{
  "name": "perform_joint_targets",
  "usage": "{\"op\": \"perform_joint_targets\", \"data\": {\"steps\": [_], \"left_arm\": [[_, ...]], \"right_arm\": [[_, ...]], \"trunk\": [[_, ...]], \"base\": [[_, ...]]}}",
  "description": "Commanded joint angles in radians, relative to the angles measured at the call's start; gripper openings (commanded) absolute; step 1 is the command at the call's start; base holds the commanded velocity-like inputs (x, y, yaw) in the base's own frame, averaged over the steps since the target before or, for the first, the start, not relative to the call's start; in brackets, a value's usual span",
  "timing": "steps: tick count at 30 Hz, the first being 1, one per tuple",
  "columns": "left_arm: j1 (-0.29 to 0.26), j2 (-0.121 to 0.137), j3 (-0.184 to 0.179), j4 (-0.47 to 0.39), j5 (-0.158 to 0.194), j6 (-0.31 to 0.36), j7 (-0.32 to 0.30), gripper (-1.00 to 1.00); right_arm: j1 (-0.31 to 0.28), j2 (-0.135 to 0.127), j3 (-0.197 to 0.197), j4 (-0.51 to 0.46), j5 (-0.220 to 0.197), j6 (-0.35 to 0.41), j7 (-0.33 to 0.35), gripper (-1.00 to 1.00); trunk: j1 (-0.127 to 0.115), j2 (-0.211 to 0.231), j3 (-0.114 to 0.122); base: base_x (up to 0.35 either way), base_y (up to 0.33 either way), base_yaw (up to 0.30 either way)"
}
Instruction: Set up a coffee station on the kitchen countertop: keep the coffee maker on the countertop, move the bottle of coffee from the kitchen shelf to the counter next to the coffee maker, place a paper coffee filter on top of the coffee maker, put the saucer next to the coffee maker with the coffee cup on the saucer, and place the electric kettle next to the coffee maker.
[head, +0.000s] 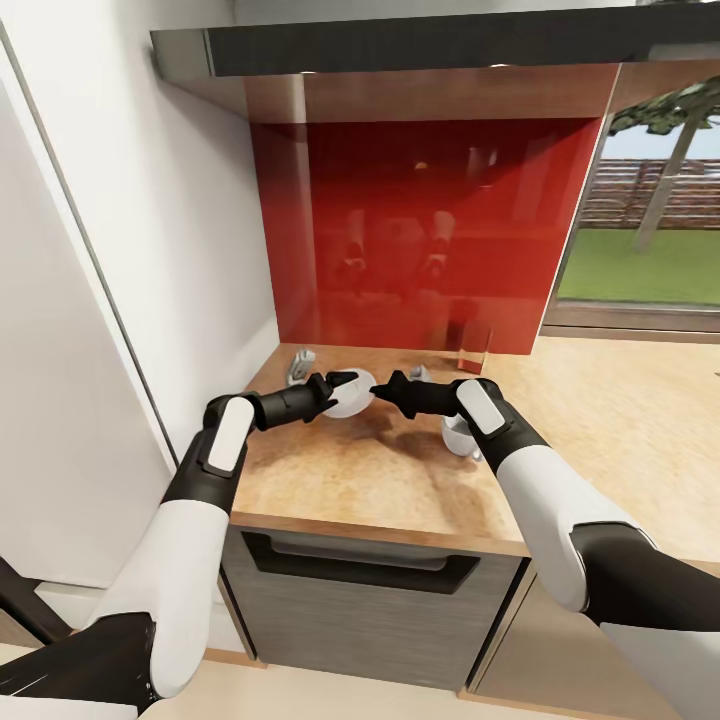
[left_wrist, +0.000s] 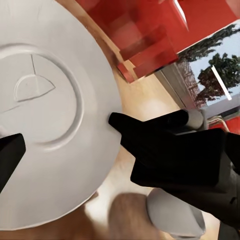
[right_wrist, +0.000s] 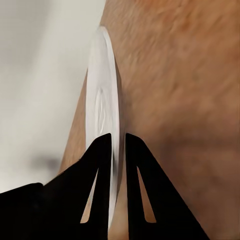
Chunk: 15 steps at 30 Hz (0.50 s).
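Over the countertop (head: 620, 420), near its corner by the red glass backsplash (head: 430, 230), both arms meet around the saucer (head: 352, 392), which is held on edge above the wood. In the head view the right gripper (head: 385, 388) reaches in from 3 o'clock and the left gripper (head: 340, 390) from 9 o'clock, the white disc between them.

The right wrist view shows the saucer (right_wrist: 102, 120) edge-on, its rim pinched between the two black fingers (right_wrist: 97, 165) of the right gripper (right_wrist: 116, 142); the jaws are clamped on the plate with only its thin edge between them.

The left wrist view looks onto the flat underside of the saucer (left_wrist: 50, 125) (a raised foot ring shows on it), with the right gripper (left_wrist: 117, 122) touching its rim from 3 o'clock. One fingertip (left_wrist: 10, 152) of the left gripper sits at the saucer's 9 o'clock edge; whether this gripper is clasped on the plate or slack I cannot tell.

The coffee cup (head: 458, 435) stands on the countertop under the right forearm, at about 4 o'clock from the saucer. A small grey metal part of the left arm's wrist shows at 10 o'clock from the saucer.
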Motion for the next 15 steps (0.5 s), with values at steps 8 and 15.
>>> {"op": "perform_joint_targets", "data": {"steps": [8,15], "left_arm": [[-0.001,-0.001,0.005,-0.061,-0.006,0.008,-0.010,1.00],[-0.001,-0.001,0.006,-0.114,-0.004,0.032,-0.012,1.00]], "right_arm": [[-0.001,0.000,0.001,0.000,0.001,0.002,0.004,-1.00],[-0.001,0.000,0.001,-0.001,0.001,0.002,0.004,-1.00]], "trunk": [[0.000,0.000,-0.001],[0.000,0.000,-0.001]], "base": [[0.000,0.000,0.000],[0.000,0.000,0.000]]}}
